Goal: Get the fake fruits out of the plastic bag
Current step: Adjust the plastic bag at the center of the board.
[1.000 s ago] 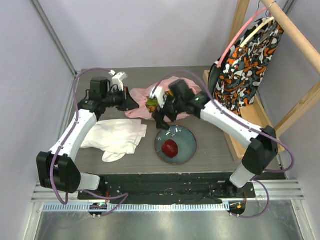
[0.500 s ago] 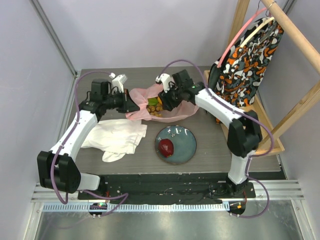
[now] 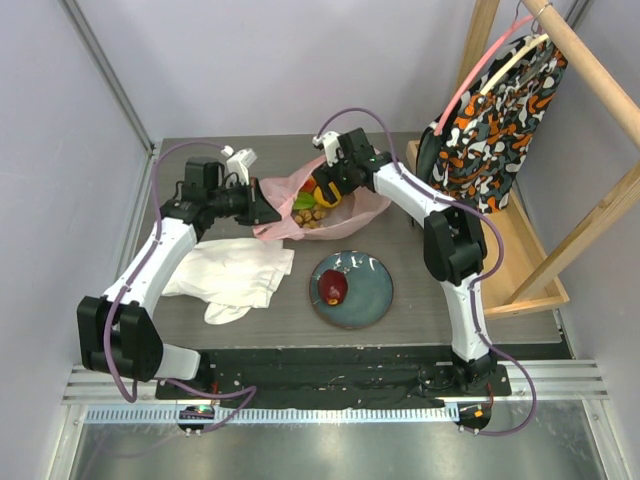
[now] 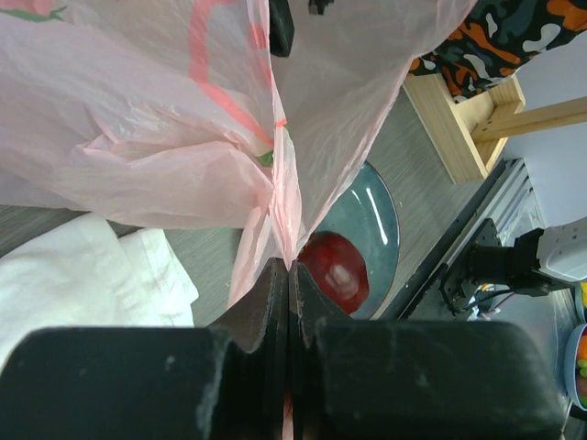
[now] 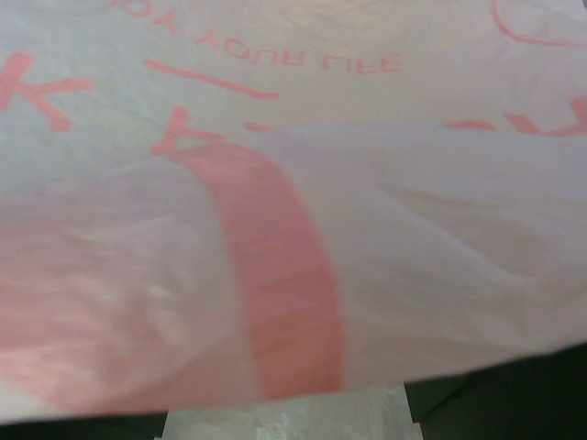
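Pinching a fold of the plastic bag (image 4: 138, 137) between tightly closed fingers, our left pincer (image 4: 287, 275) is holding the pink film at the upper centre of the top view. Our right pincer (image 3: 326, 188) is sitting at the bag's mouth; film is covering its camera, and its jaws stand open. Yellow, green and grape pieces of the fake fruits (image 3: 312, 208) are lying inside the bag. Below it, the dark red apple (image 3: 333, 288) is resting on the blue plate (image 3: 368, 300), beside the white cloth (image 3: 235, 272) on the worktop (image 3: 425, 265).
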